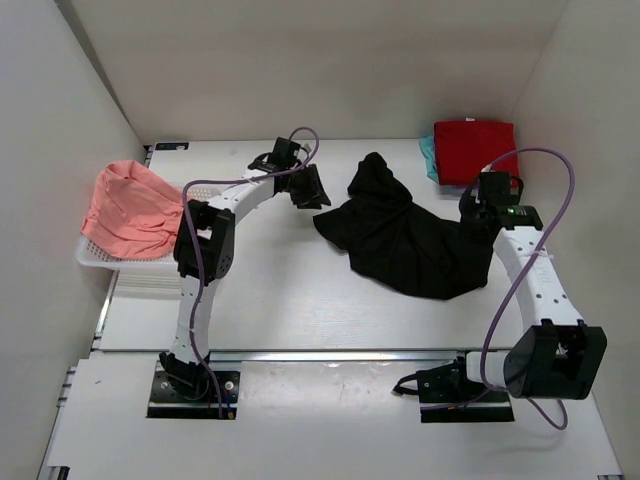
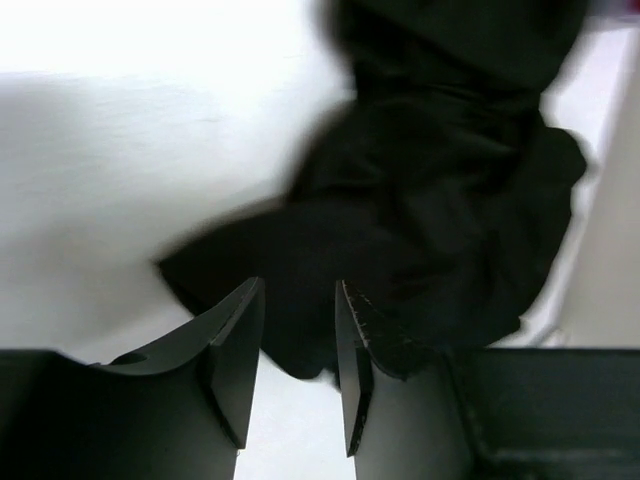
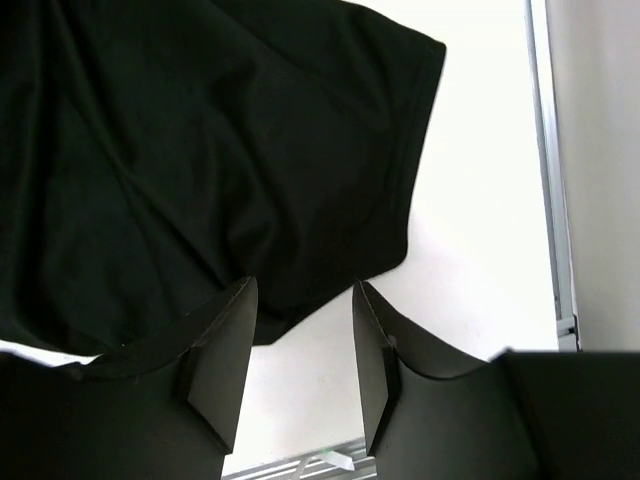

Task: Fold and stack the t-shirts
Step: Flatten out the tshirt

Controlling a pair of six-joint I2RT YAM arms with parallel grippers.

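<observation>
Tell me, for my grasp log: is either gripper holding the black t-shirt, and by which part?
Nothing is held: the left gripper and right gripper are both open, each at an edge of the black t-shirt.

I see the left arm (image 1: 192, 300) rising from its base at the near edge, bending at the elbow, then reaching away from me and to the right. The left end effector (image 1: 308, 188) hangs at the far end of that reach, its two fingers (image 2: 238, 335) standing apart with a clear gap and gripping nothing. The right arm (image 1: 535, 280) has its elbow out to the right near its base, and the forearm runs away and slightly left. The right end effector (image 1: 480, 202) has its fingers (image 3: 222, 345) spread too, with nothing held between them.
</observation>
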